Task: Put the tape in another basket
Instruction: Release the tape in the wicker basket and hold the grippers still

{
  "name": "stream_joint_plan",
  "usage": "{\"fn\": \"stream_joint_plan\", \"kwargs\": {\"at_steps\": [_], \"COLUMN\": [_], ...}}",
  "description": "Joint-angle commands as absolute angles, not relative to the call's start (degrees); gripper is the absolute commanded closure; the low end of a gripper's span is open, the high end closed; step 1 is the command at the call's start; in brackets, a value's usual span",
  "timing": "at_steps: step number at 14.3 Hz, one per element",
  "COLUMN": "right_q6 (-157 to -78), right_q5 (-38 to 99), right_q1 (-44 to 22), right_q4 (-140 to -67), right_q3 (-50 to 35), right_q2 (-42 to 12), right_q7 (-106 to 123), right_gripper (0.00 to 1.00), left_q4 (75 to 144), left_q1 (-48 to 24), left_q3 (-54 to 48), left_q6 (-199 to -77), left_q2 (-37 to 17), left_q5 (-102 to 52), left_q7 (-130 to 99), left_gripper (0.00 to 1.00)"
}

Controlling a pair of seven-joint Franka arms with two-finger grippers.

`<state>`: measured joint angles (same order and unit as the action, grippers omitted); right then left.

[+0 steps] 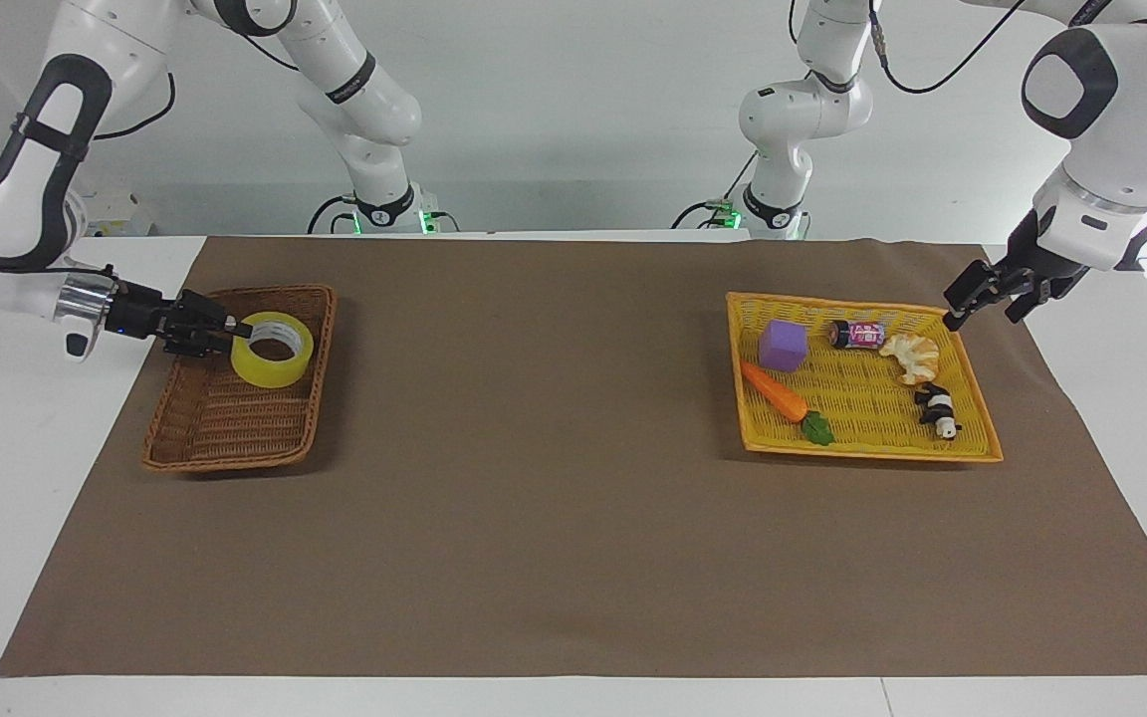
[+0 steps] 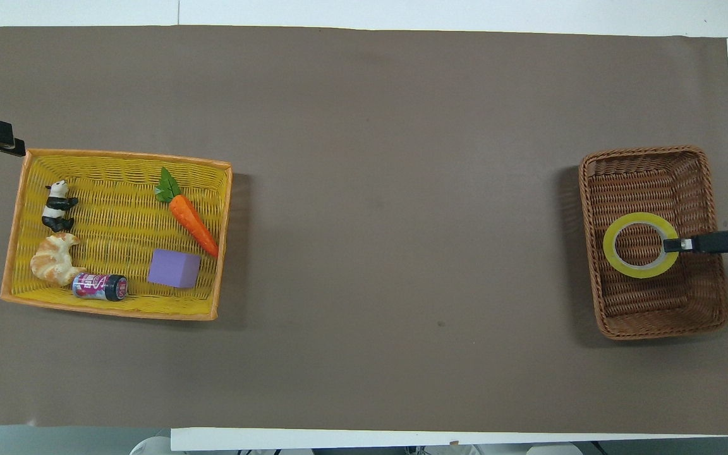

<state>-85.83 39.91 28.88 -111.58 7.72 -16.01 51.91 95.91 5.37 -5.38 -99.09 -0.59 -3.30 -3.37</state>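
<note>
From across the tabletop, the right pincer (image 1: 231, 330) is clamped on the rim of the yellow tape roll (image 1: 272, 349), which is held up over the brown wicker basket (image 1: 197, 438) at the right arm's end. The left pincer (image 1: 988, 296) waits with its fingers spread wide just outside the yellow tray (image 1: 857, 448) of toys. From overhead, the tape roll (image 2: 641, 253) hangs above the wicker basket (image 2: 655, 327), the right pincer (image 2: 673, 244) gripping its edge. This looks like the placing step; next it should let go and lift clear without snagging the rim
</note>
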Motion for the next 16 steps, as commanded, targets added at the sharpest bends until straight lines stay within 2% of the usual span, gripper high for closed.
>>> {"fn": "stream_joint_plan", "kwargs": {"at_steps": [1,7,8,9,10,11,12,16], "right_q6": [-86.57,-89.3,-89.47,-89.82,-89.91,-90.09,-90.35,-90.44], "right_q5": [37.97,37.44,37.18,36.74,36.3,35.95,35.43,32.97], "right_q1": [29.44,29.53,29.53,29.62,29.53,29.53,29.44,28.83], "right_q4": [-111.36,-111.8,-111.71,-111.71,-111.71,-111.45,-111.36,-108.56], "right_q3": [7.03,7.03,7.03,7.03,7.03,7.03,7.03,6.94], "right_q2": [-15.12,-17.23,-17.23,-17.23,-17.23,-17.31,-17.31,-16.79], "right_q7": [53.09,56.6,56.51,56.6,56.6,56.6,56.6,56.69], "right_gripper": [1.0,0.99,0.93,0.83,0.58,0.22,0.0,0.0], "left_q4": [96.86,96.24,96.07,96.06,96.06,96.15,96.59,97.21], "left_q1": [4.84,2.81,2.9,2.9,2.9,2.81,2.81,2.73], "left_q3": [-6.5,-6.59,-6.68,-6.59,-6.68,-6.77,-6.77,-6.86], "left_q6": [-98.7,-97.21,-97.12,-97.12,-97.29,-97.21,-97.64,-97.47], "left_q2": [0.62,0.79,0.79,0.88,0.97,1.14,1.32,1.93], "left_q5": [-2.2,0.7,0.7,0.7,0.7,0.62,0.62,0.62], "left_q7": [-2.99,-2.81,-2.81,-2.81,-2.81,-2.81,-2.9,-2.64], "left_gripper": [0.01,0.01,0.01,0.01,0.01,0.01,0.01,0.01]}}
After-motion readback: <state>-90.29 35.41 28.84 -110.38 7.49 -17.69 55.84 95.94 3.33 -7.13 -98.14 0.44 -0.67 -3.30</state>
